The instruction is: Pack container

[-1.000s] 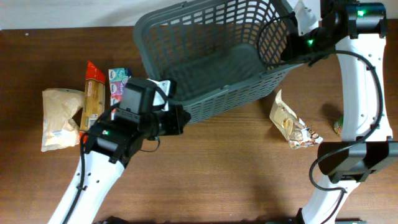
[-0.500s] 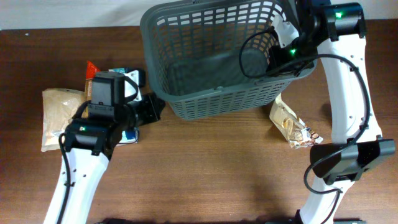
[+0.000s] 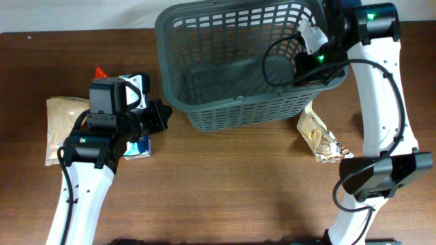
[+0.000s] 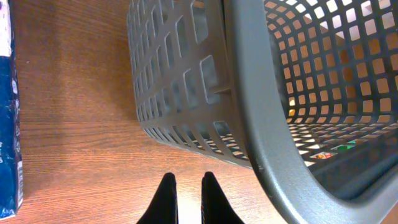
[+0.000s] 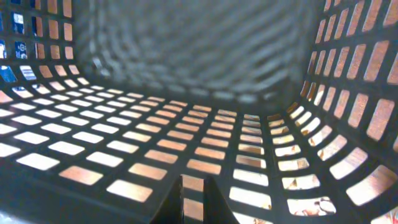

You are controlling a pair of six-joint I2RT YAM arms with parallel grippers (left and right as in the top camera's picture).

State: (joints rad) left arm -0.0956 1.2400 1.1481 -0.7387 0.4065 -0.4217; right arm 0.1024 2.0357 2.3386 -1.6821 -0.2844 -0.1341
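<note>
The dark grey slotted basket (image 3: 238, 61) stands upright at the table's back, and nothing shows inside it but my right gripper. My left gripper (image 3: 163, 116) is shut and empty, just left of the basket's front left corner and apart from it. In the left wrist view its fingertips (image 4: 185, 177) hover over bare wood beside the basket's wall (image 4: 180, 81). My right gripper (image 3: 296, 80) reaches inside the basket near its right wall. In the right wrist view it (image 5: 194, 180) is shut with nothing between the fingers, well above the basket's floor (image 5: 155, 134).
A beige bag (image 3: 60, 129), an orange packet (image 3: 101, 71) and a blue-and-white packet (image 3: 136, 146) lie left of the basket, around my left arm. The blue packet also shows in the left wrist view (image 4: 7, 124). A crumpled snack bag (image 3: 320, 136) lies right of the basket's front.
The basket went from tilted to upright and its right end swung toward the front. My left gripper pulled back to the left, away from its corner. My right arm moved with the basket.
</note>
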